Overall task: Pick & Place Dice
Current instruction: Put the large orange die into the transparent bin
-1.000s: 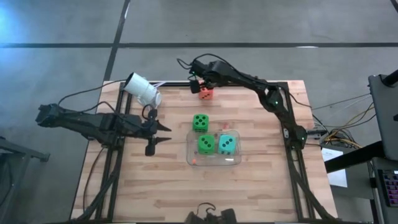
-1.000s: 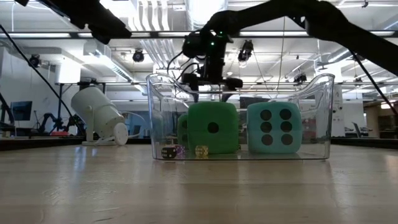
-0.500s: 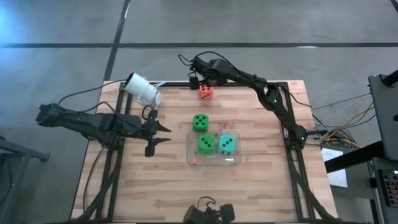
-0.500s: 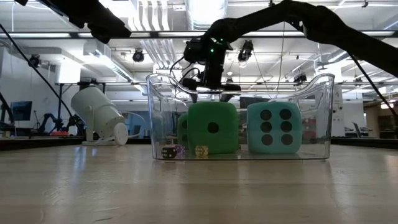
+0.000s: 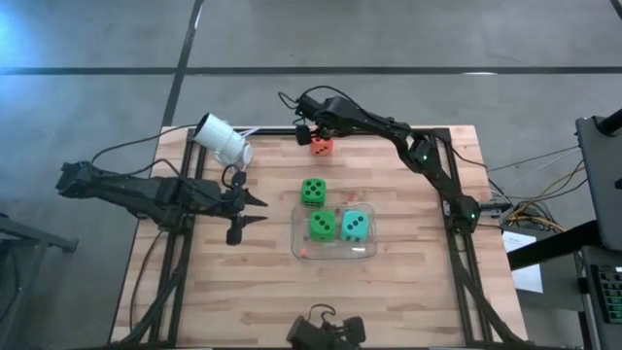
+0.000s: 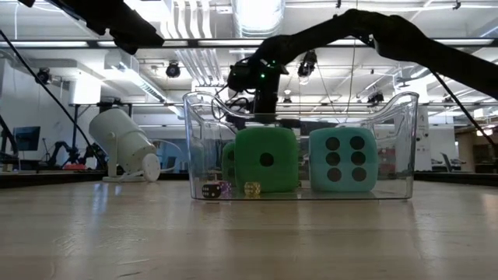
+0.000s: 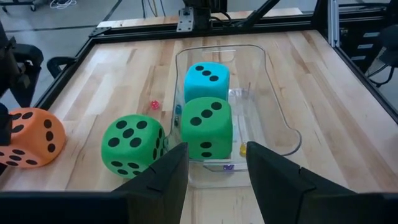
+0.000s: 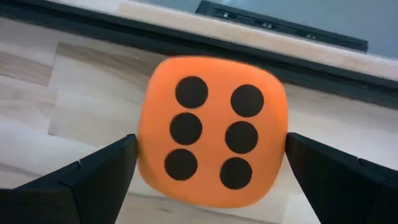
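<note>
At the far edge of the wooden table [image 5: 243,282], the right gripper [image 5: 313,133] hangs over the orange die [image 5: 322,146] with its two fingers spread as wide as they go, one on each side of the cube. In the right wrist view the die [image 8: 213,130] shows its six-pip face between the fingers [image 8: 93,180], with the fingertips reaching right to its edges, but the fingers are not pressing on it; it sits on the table.

A clear plastic tray [image 5: 335,250] lies near the middle of the table and holds one green die [image 5: 323,226] and the teal die [image 5: 355,225] side by side, with a small gap between them. The second green die [image 5: 313,191] stands on the wood just outside the tray's far rim. A few tiny dice lie on the tray floor.

The left gripper [image 5: 255,211] waits well to the left of the tray, its fingers partly apart and holding nothing. A white cylindrical camera [image 5: 224,140] lies tilted at the table's far left corner.
</note>
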